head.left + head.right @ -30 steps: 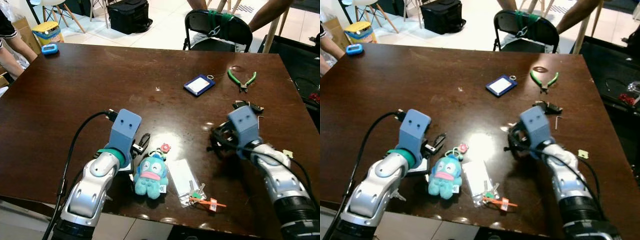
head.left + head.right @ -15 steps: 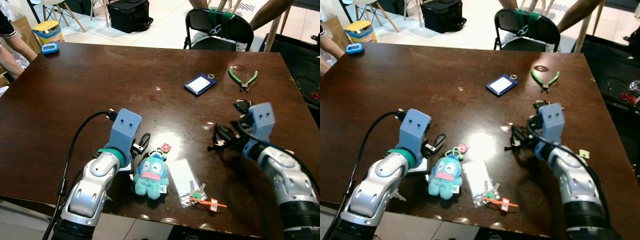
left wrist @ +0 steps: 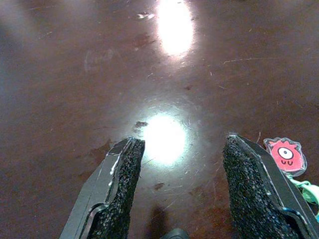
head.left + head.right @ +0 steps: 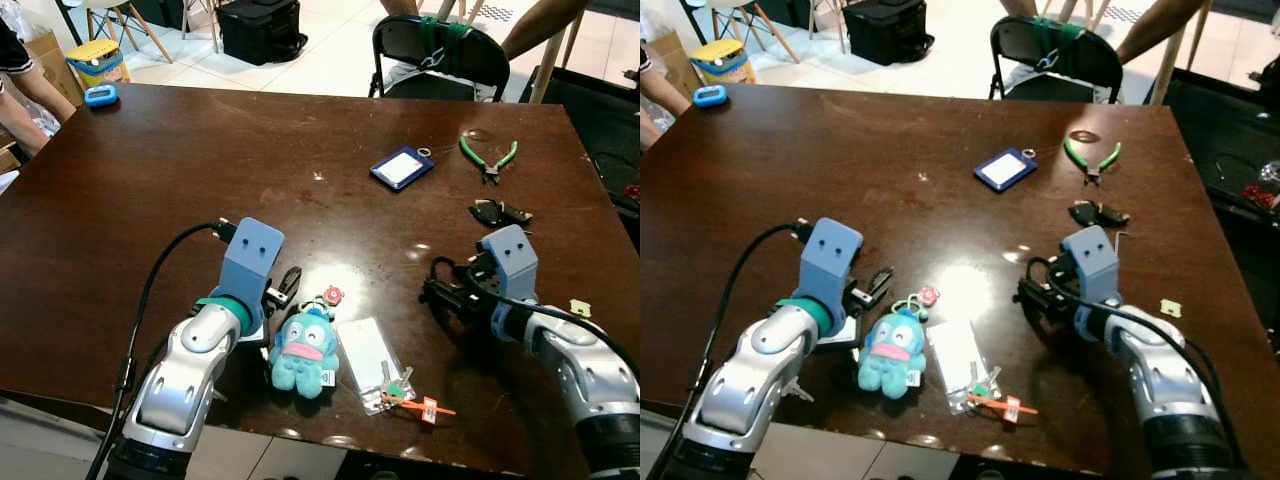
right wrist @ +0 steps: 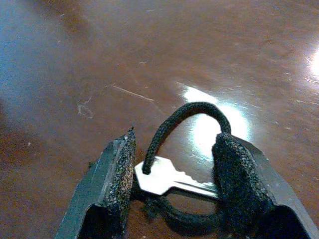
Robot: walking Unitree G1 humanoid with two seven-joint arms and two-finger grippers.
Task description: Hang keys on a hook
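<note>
A silver key on a black cord loop sits between the pads of my right gripper and touches both. The gripper is shut on it, low over the brown table at the right front. Whether the key is clear of the table I cannot tell. My left gripper hovers open above the table at the left front, with bare wood between its fingers. Beside it lie a red charm and a blue plush toy.
A clear bag with keys and green and orange tags lies by the toy. Further back are a blue card holder, green pliers and a black fob. A black chair stands behind the table; a person's leg is at far left.
My right wrist has moved a little down and sideways. The left arm has not moved.
</note>
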